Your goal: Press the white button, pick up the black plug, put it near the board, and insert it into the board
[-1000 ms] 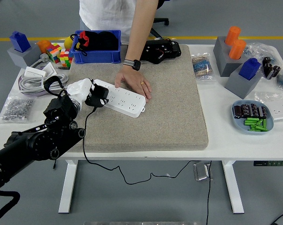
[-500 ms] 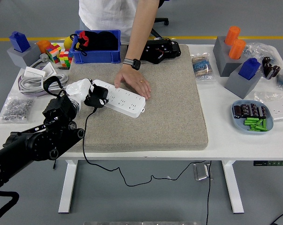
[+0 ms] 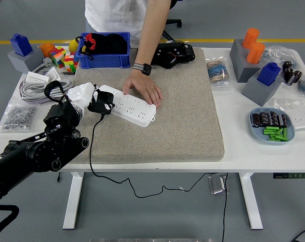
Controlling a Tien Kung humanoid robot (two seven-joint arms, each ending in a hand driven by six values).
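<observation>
A white power strip [image 3: 130, 105] lies slanted on the grey felt mat [image 3: 183, 116]. My left hand [image 3: 87, 97], white-fingered on a black arm, is shut on the black plug [image 3: 102, 105] at the strip's left end. The plug's black cable [image 3: 92, 151] drops off the table's front edge. A person's hand [image 3: 145, 89] rests flat on the strip's far right part and holds it down. My right hand is out of view.
A blue bin [image 3: 104, 50] and puzzle cubes [image 3: 64, 59] stand behind my hand; a white cable bundle [image 3: 36, 83] and a bag of screws [image 3: 16, 117] lie left. Grey blocks [image 3: 253, 63] and a dish of parts [image 3: 272, 126] are at right.
My left hand with the plug has shifted slightly left and away from me, along the strip's left end. The person's hand stays on the strip.
</observation>
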